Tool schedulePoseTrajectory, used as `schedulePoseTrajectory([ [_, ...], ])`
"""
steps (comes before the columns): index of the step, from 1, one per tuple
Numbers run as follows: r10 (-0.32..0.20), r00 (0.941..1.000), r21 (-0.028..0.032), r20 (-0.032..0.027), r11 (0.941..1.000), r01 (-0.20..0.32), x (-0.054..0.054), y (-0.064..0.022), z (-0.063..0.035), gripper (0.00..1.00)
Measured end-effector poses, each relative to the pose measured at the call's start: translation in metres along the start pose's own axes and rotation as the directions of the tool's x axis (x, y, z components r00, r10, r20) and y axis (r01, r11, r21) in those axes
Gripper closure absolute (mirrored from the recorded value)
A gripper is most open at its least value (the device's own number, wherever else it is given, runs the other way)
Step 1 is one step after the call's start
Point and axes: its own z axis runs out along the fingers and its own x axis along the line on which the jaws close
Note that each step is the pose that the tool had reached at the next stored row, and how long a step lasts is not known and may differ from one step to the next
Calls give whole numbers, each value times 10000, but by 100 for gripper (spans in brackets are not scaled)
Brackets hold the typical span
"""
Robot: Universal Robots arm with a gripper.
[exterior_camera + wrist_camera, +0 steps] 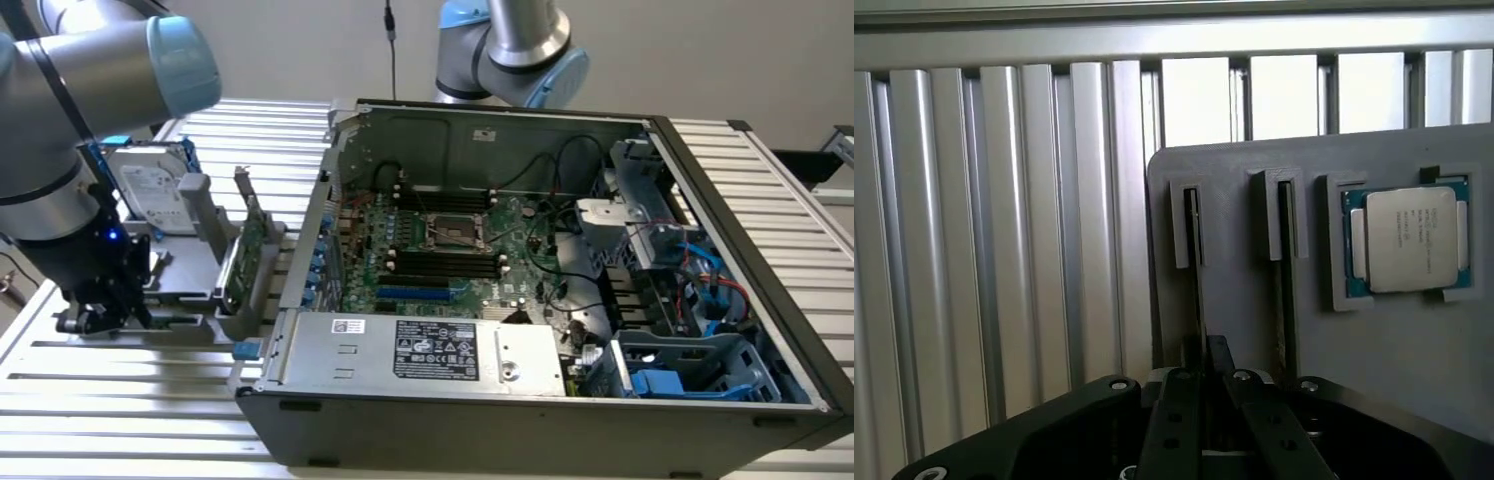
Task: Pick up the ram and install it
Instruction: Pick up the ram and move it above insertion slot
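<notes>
The ram, a thin stick seen edge-on, stands in the matte grey plastic holder, in the slot farther from the square silver processor. Its long axis runs straight out from the black metal gripper, which sits right at its near end; we cannot tell whether it is gripped. In the exterior view, the holder lies at nine o'clock from the open black computer case.
</notes>
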Motion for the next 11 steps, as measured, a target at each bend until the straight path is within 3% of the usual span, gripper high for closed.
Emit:
schedulePoseTrajectory([
  [7, 18, 10000, 1, 1, 10000, -18, -1, 3, -101, 86],
  [11, 19, 10000, 1, 3, 10000, -19, -2, 6, -225, 86],
])
